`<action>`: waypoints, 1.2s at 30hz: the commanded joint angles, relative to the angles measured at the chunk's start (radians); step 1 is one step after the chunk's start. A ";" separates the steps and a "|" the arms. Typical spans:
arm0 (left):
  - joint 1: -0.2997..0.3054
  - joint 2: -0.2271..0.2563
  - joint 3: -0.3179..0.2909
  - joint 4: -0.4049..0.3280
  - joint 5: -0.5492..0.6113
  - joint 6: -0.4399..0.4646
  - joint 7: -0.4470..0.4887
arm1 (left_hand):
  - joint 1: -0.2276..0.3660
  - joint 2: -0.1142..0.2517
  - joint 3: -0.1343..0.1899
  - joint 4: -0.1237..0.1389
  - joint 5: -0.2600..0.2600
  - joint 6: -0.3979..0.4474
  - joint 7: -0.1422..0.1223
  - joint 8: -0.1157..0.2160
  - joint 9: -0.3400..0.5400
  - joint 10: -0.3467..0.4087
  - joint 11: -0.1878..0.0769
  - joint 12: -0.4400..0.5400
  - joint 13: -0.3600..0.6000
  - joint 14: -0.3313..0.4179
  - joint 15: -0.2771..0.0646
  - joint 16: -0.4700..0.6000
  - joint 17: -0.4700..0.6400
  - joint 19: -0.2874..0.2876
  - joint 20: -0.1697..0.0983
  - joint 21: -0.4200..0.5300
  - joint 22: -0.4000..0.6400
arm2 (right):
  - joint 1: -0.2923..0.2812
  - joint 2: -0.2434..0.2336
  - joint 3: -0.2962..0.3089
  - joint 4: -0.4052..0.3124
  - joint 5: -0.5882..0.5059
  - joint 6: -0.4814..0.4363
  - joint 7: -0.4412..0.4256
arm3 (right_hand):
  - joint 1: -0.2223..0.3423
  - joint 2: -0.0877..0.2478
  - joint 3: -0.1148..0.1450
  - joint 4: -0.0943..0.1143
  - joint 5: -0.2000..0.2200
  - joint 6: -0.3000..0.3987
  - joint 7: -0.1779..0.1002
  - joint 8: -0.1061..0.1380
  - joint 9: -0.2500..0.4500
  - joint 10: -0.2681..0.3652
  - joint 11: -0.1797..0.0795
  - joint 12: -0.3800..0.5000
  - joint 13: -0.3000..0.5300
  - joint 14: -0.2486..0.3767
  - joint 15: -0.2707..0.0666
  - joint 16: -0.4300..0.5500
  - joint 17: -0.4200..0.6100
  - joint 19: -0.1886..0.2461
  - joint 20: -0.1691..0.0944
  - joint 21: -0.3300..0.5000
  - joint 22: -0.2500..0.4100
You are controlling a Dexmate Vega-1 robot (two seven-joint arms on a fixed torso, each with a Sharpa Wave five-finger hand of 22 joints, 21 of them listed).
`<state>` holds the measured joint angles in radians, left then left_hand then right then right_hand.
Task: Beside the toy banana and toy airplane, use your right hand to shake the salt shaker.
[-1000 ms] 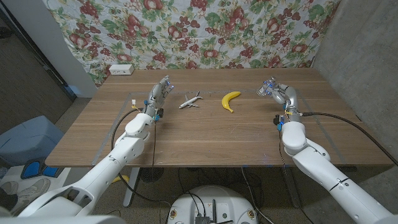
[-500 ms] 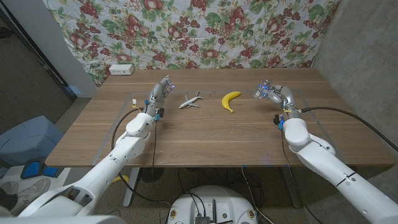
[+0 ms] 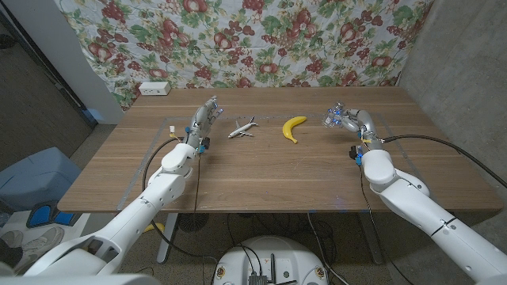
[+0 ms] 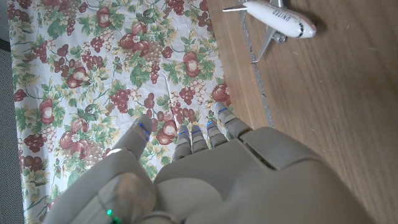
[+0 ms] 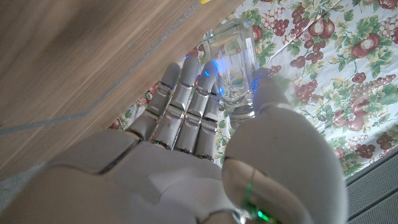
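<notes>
I see my right hand (image 3: 348,119) raised above the far right part of the wooden table (image 3: 261,170), gripping the salt shaker (image 3: 334,116). In the right wrist view the salt shaker (image 5: 231,59) is a clear glass body pinched between the thumb and the fingers (image 5: 186,93), with blue lights glowing at the fingertips. I cannot read any label on the glass.

The toy banana (image 3: 294,127) lies on the table just left of the shaker in the head view, near it but apart. The toy airplane (image 3: 242,127) sits further left, between the banana and my left hand (image 3: 203,119). The 2 toys do not touch each other.

In the left wrist view the toy airplane (image 4: 273,18) has a white fuselage carrying the word "UNITED" in dark letters, with grey wings and small landing gear resting on the wood.

My left hand (image 4: 205,174) holds nothing. Its fingers are extended and slightly apart, pointing toward the floral backdrop (image 3: 238,39). In the head view it stands at the far left part of the table, near the airplane but not touching it.

A white box (image 3: 154,89) sits at the table's far left edge against the backdrop; any writing on it is too small to read. A black cable (image 3: 444,150) runs from my right forearm across the table toward the right edge.
</notes>
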<state>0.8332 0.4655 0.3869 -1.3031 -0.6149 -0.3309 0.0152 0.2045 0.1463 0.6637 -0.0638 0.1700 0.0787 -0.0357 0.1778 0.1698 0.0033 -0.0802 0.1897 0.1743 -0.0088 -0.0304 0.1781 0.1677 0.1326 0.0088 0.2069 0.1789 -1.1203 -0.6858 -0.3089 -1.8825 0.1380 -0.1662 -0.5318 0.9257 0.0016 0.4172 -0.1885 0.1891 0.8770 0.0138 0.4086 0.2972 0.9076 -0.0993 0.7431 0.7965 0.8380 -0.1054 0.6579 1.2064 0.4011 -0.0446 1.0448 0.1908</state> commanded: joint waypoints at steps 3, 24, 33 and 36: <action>-0.009 -0.005 0.002 0.009 0.001 0.001 -0.001 | 0.011 0.039 0.000 0.002 0.006 0.011 0.000 0.002 0.003 0.002 0.002 0.002 0.004 0.005 -0.028 0.002 0.003 0.008 0.000 0.000 0.004 | 0.005 0.055 -0.006 0.053 -0.029 0.076 -0.089 | 0.129 0.122 0.034 0.033 0.004 0.101 -0.077 0.027 0.075 0.041 -0.052 -0.004 0.001 0.013 -0.111 -0.001 0.004 -0.001 -0.037 0.013 -0.001; -0.017 -0.005 0.001 0.022 -0.002 -0.004 -0.012 | 0.011 0.039 0.000 0.003 0.006 0.011 0.001 0.002 0.003 0.002 0.002 0.002 0.004 0.004 -0.029 0.002 0.003 0.009 0.000 0.001 0.004 | -0.001 0.169 0.009 0.111 -0.048 0.177 -0.212 | 0.130 0.122 0.033 0.033 0.003 0.101 -0.073 0.024 0.077 0.044 -0.049 -0.003 0.004 0.019 -0.110 0.002 0.005 -0.001 -0.038 0.028 -0.002; -0.003 0.002 -0.002 0.004 -0.002 -0.001 -0.006 | 0.011 0.039 0.000 0.003 0.006 0.010 0.000 0.002 0.003 0.002 0.004 0.002 0.004 0.004 -0.030 0.002 0.003 0.009 0.000 0.000 0.004 | -0.014 0.132 0.013 0.080 -0.036 0.148 -0.156 | 0.132 0.122 0.033 0.032 0.003 0.103 -0.073 0.023 0.079 0.041 -0.049 -0.004 0.007 0.017 -0.111 0.001 0.005 -0.003 -0.038 0.032 -0.003; 0.000 0.004 -0.003 -0.001 -0.003 -0.003 -0.005 | 0.011 0.039 0.000 0.003 0.006 0.010 0.001 0.002 0.003 0.002 0.003 0.002 0.004 0.004 -0.029 0.002 0.003 0.009 0.001 0.000 0.004 | -0.017 0.105 0.012 0.062 -0.031 0.124 -0.122 | 0.130 0.122 0.033 0.033 0.003 0.102 -0.073 0.022 0.078 0.043 -0.049 -0.005 0.004 0.016 -0.110 -0.001 0.004 -0.005 -0.040 0.034 -0.003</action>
<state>0.8213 0.4630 0.3882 -1.2882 -0.6164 -0.3305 0.0055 0.2045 0.1463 0.6637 -0.0637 0.1701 0.0788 -0.0357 0.1778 0.1697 0.0033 -0.0802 0.1897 0.1743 -0.0089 -0.0304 0.1781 0.1678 0.1326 0.0088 0.2069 0.1788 -1.1260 -0.5388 -0.2999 -1.7857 0.0929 -0.0045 -0.7159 0.9257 0.0015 0.4172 -0.1885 0.1851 0.8770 0.0138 0.4086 0.2972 0.9078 -0.0990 0.7386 0.7992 0.8470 -0.1073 0.6579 1.2062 0.4013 -0.0445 1.0727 0.1861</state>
